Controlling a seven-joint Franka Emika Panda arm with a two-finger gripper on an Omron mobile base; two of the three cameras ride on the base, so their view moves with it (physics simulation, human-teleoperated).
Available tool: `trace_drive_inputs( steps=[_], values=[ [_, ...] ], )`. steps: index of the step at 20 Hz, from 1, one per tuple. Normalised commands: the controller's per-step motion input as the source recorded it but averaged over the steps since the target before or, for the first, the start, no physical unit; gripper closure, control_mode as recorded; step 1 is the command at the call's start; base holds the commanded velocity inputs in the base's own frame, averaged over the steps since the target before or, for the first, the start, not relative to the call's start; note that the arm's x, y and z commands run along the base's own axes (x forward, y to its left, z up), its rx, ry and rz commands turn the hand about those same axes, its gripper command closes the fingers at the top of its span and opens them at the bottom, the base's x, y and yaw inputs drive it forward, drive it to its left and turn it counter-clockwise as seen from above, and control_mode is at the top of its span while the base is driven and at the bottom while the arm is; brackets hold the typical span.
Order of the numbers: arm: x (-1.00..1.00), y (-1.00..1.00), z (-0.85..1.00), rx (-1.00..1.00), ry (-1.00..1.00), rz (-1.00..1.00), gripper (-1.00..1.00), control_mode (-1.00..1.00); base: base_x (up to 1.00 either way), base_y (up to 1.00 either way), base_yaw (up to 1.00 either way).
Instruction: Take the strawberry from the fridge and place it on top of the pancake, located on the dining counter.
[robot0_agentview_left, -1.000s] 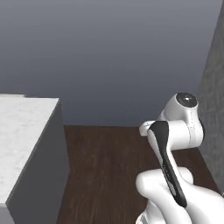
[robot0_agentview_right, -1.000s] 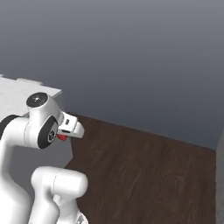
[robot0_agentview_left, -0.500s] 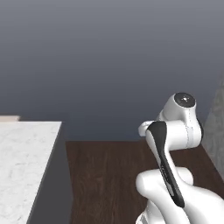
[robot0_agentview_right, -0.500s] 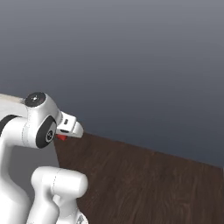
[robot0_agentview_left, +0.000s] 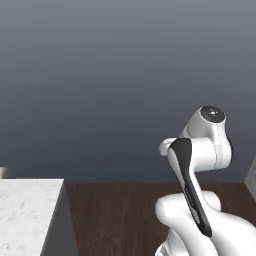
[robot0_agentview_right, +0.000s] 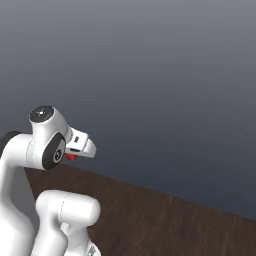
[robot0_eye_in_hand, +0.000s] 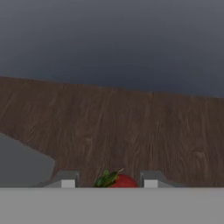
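My gripper (robot0_eye_in_hand: 109, 180) is shut on the strawberry (robot0_eye_in_hand: 121, 181), a small bright red berry with green leaves held between the two fingertips (robot0_eye_in_hand: 66, 179). From the right base view the strawberry (robot0_agentview_right: 71, 157) peeks out red under the white hand, and the gripper (robot0_agentview_right: 73, 155) is raised in front of the arm's shoulder. A corner of the white marble dining counter (robot0_agentview_left: 25, 215) lies at the lower left of the left base view, well away from the gripper. The pancake and the fridge are out of view.
Dark wood floor (robot0_eye_in_hand: 131, 127) spreads below the hand and ahead of the base. A plain blue-grey wall (robot0_agentview_left: 125, 75) closes the background. A grey panel (robot0_eye_in_hand: 22, 166) cuts into the hand view's lower left. The counter's grey side (robot0_agentview_left: 60, 230) drops to the floor.
The whole picture has shifted, so the base has moved: the counter corner has slid lower in the left base view and has left the right base view. The grip on the strawberry is unchanged.
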Motion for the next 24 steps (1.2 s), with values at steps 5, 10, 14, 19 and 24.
trace_drive_inputs(
  steps=[5, 10, 14, 19, 24],
  values=[
    [0.00, 0.00, 0.00, 0.00, 0.00, 0.00, 1.00, 1.00, 1.00, -0.02, 0.20],
    [0.00, 0.00, 0.00, 0.00, 0.00, 0.00, 1.00, 1.00, 1.00, -0.30, 0.45],
    [0.00, 0.00, 0.00, 0.00, 0.00, 0.00, 1.00, 1.00, 1.00, -0.07, 0.67],
    [0.00, 0.00, 0.00, 0.00, 0.00, 0.00, 1.00, 1.00, 0.97, 0.00, 0.68],
    [0.00, 0.00, 0.00, 0.00, 0.00, 0.00, 1.00, 1.00, 0.88, 0.00, 0.67]
  ],
)
